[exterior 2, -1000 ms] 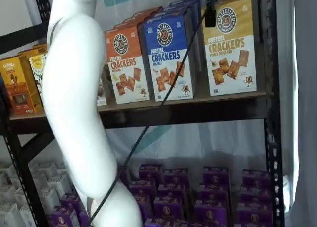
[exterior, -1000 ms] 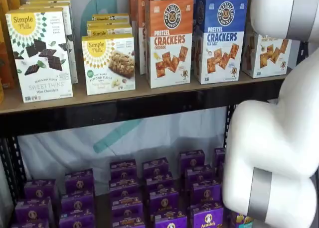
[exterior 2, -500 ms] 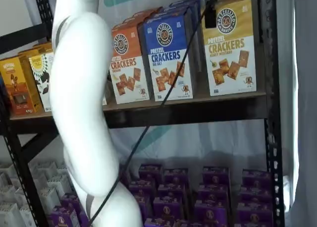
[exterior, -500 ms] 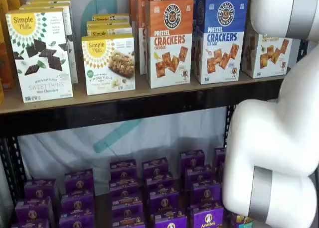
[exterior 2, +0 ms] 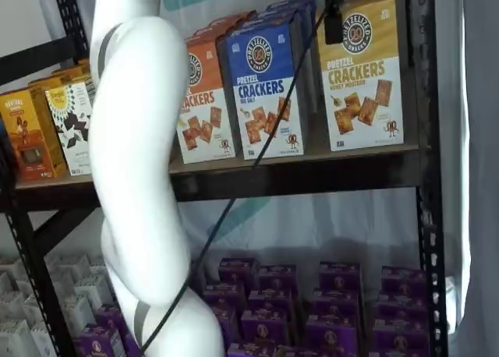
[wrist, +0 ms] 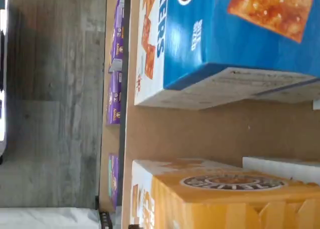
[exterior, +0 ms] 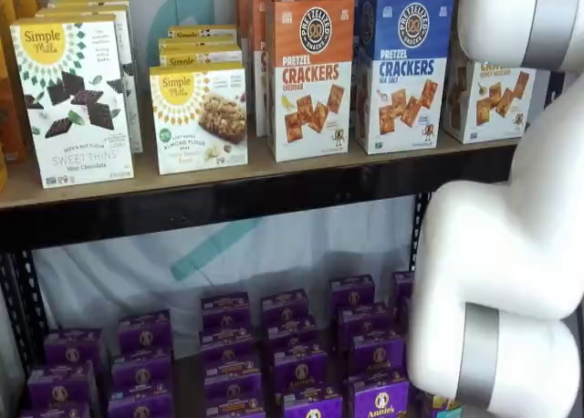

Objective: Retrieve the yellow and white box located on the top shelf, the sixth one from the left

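The yellow and white box [exterior 2: 362, 76] stands upright at the right end of the top shelf [exterior 2: 312, 178]. In a shelf view [exterior: 493, 99] my white arm partly covers it. In the wrist view its mustard top with the round logo [wrist: 225, 199] is close, with bare tan shelf board [wrist: 200, 134] between it and the blue box [wrist: 225, 34]. My gripper [exterior 2: 333, 18] shows only as black fingers with a cable, hanging from the view's top edge in front of the box's upper left corner. No gap between the fingers shows.
A blue-topped cracker box [exterior 2: 265, 88] and an orange-topped one [exterior: 308, 76] stand left of the yellow box. White Simple Mills boxes [exterior: 196, 117] are further left. Purple boxes [exterior: 283, 345] fill the lower level. A black upright [exterior 2: 425, 139] stands right of the yellow box.
My white arm link has swung a little to the right in one shelf view. The black fingers and the boxes have stayed where they were.
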You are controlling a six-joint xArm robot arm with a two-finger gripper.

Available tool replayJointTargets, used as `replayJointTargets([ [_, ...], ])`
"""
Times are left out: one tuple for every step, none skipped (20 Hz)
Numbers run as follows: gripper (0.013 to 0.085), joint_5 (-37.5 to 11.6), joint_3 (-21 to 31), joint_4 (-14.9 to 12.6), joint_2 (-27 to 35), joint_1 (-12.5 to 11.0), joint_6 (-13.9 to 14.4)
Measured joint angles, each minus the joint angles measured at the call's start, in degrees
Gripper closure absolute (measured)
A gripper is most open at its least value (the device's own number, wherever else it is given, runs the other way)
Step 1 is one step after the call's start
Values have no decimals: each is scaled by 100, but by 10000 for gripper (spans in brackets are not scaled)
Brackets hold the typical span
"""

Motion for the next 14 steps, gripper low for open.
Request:
replayJointTargets([
  [130,4,-3,-37,4,20,5],
  [130,4,-1,-71,5,37,10],
  [130,2,4,-118,6,58,14],
  [130,13,-4,-162,13,76,17],
  [130,26,-13,-210,23,96,21],
  [130,28,-14,-232,25,105,22],
  [130,27,-13,-259,26,116,24],
  [130,18,-7,-288,24,128,24],
  [130,13,-4,-308,23,135,25],
  [130,26,-20,-322,31,139,26],
  [130,52,-48,-335,47,142,28],
  [130,69,-65,-346,56,146,29],
  [130,79,-73,-363,60,152,30],
  [130,74,-66,-378,56,157,30],
])
